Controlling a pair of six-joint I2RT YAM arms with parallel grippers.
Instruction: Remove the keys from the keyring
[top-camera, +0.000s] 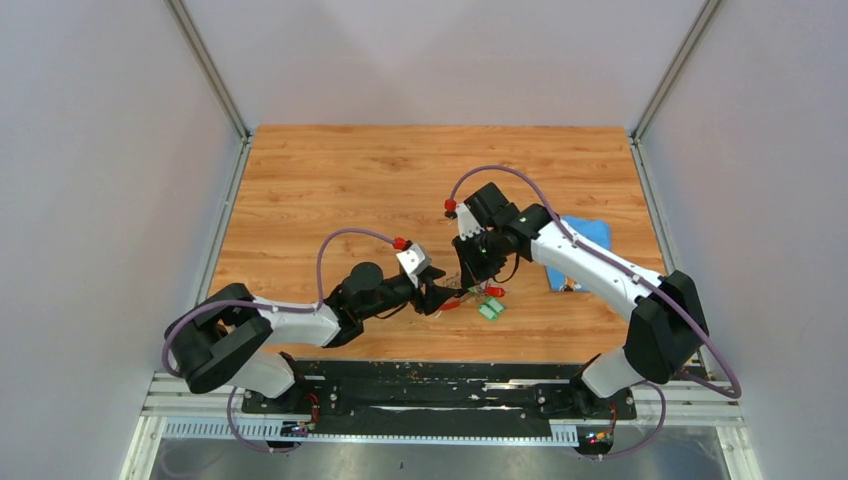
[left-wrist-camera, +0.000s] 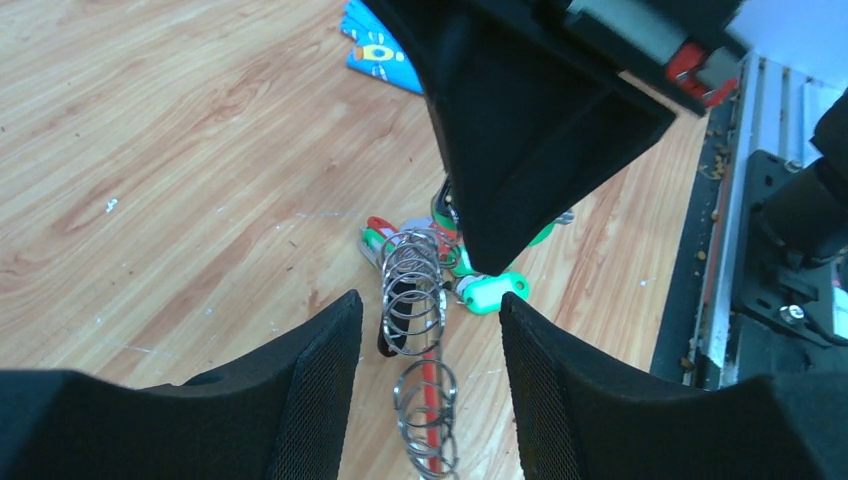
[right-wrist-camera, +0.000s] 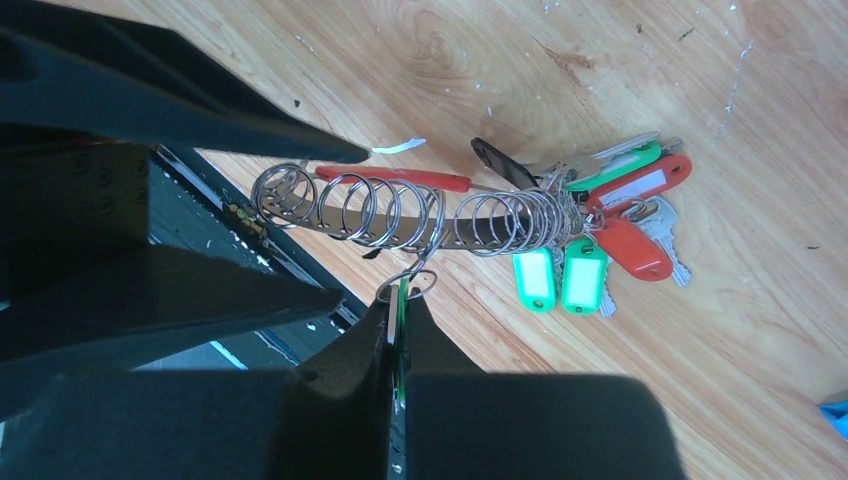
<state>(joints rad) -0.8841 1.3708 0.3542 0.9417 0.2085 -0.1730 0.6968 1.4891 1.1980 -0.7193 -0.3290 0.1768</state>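
While the left hand (left-wrist-camera: 430, 335) gapes, the right hand (right-wrist-camera: 398, 308) pinches a green key (right-wrist-camera: 399, 340) — wooden table (top-camera: 380, 170), white walls (top-camera: 100, 150).

Table (top-camera: 350, 190): orange-brown wood-grain top, fills the centre of the top view. Blue cloth (top-camera: 592, 233) lies at the right side of the table, partly covered. In the left wrist view it shows at top centre (left-wrist-camera: 372, 48), with a yellow and orange print. A blue sliver sits at the lower right edge of the right wrist view (right-wrist-camera: 838, 415). White flecks (right-wrist-camera: 742, 45) are scattered on the wood, upper right of that view. Pale grey walls (top-camera: 100, 150) at left, back and right. Metal posts (top-camera: 205, 62) at the back corners. Ribbed metal rail (top-camera: 350, 428) along the bottom of the frame
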